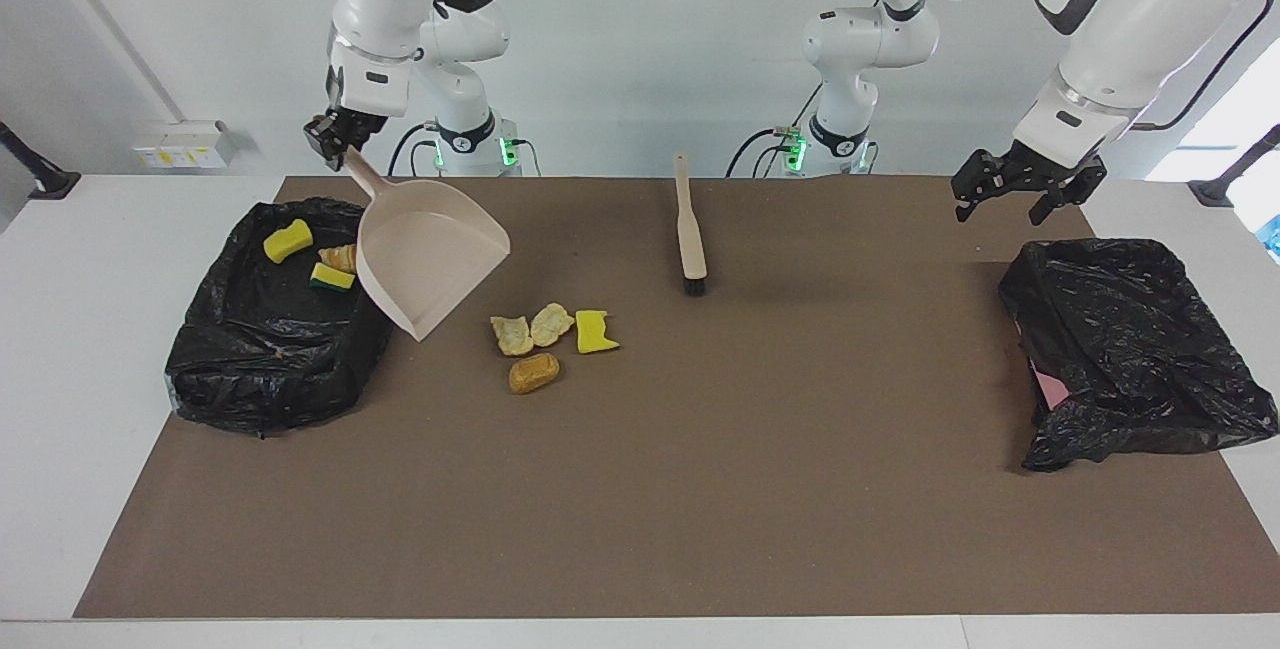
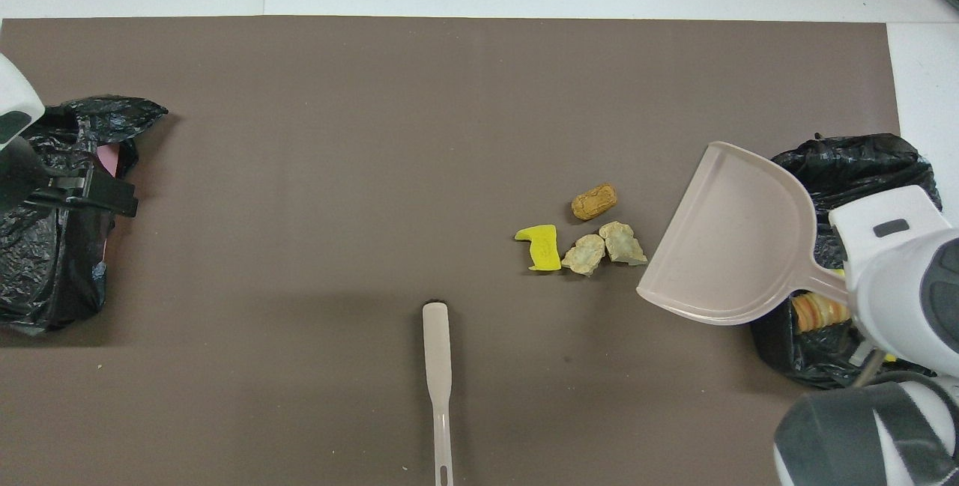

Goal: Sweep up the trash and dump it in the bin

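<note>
At the right arm's end of the table, the right gripper (image 1: pixel 335 139) is clenched on the thin handle of the beige plastic dustpan (image 1: pixel 425 254). In the facing view the pan hangs tilted from it, its open lip pointing to about five o'clock. The lip is well above the brown mat (image 1: pixel 640 529), just beside the black-bag-lined bin (image 1: pixel 270 369).

Three pieces of the trash already lie in that bin: two yellow sponge chunks (image 1: pixel 287 240) and one bread-like lump (image 1: pixel 340 256). Four more sit in a loose pile on the mat (image 1: pixel 545 344), at about four o'clock from the pan's lip and near it.

At about one o'clock from the pile lies the beige brush (image 1: pixel 689 229), untouched. The left gripper (image 1: pixel 1012 191) waits with its fingers spread, over the mat beside a second black-bagged bin (image 1: pixel 1130 359).

Judging from this, the pan is being set for a second load. Because the grip is far out on a narrow handle, the pan may twist when pressed down. A lip set too close could knock the scraps apart. A lip held off the mat would let them slide under.
</note>
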`<action>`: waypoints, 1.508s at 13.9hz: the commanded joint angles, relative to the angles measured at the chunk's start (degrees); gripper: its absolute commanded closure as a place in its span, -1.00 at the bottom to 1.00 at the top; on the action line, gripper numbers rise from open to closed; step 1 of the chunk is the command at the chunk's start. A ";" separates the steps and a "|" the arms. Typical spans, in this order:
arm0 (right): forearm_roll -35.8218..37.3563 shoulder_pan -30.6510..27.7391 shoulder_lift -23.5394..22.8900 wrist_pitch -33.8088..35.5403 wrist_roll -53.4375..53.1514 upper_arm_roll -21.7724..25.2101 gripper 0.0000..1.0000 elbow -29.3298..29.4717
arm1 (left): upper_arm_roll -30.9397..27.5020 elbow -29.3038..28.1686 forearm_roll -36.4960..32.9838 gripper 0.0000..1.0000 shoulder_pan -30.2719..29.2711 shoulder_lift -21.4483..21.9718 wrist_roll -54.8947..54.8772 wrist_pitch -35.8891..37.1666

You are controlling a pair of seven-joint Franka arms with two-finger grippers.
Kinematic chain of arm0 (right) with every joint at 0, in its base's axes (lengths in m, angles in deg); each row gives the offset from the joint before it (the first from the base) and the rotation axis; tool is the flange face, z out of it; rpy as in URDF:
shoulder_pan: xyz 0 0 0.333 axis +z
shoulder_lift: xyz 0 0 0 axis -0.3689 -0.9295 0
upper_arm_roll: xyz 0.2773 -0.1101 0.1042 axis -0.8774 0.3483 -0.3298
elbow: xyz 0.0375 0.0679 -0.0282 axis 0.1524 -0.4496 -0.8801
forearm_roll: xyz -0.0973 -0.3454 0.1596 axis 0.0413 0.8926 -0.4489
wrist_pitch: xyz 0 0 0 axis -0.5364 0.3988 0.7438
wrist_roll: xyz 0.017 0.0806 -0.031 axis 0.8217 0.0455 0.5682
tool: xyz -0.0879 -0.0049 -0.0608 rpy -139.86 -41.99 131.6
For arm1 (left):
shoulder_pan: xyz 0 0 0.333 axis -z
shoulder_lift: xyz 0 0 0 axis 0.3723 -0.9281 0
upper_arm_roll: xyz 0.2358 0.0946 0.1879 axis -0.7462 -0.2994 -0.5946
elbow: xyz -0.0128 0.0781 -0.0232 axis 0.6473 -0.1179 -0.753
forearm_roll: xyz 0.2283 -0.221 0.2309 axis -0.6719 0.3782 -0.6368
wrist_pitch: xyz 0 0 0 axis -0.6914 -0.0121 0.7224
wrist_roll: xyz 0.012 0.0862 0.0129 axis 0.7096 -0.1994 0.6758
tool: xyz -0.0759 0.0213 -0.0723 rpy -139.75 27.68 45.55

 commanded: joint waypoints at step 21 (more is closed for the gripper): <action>-16.85 24.40 -49.11 -27.65 -77.26 -3.41 1.00 34.29 | 0.48 -1.56 -0.40 -1.00 0.43 1.59 -0.84 -0.05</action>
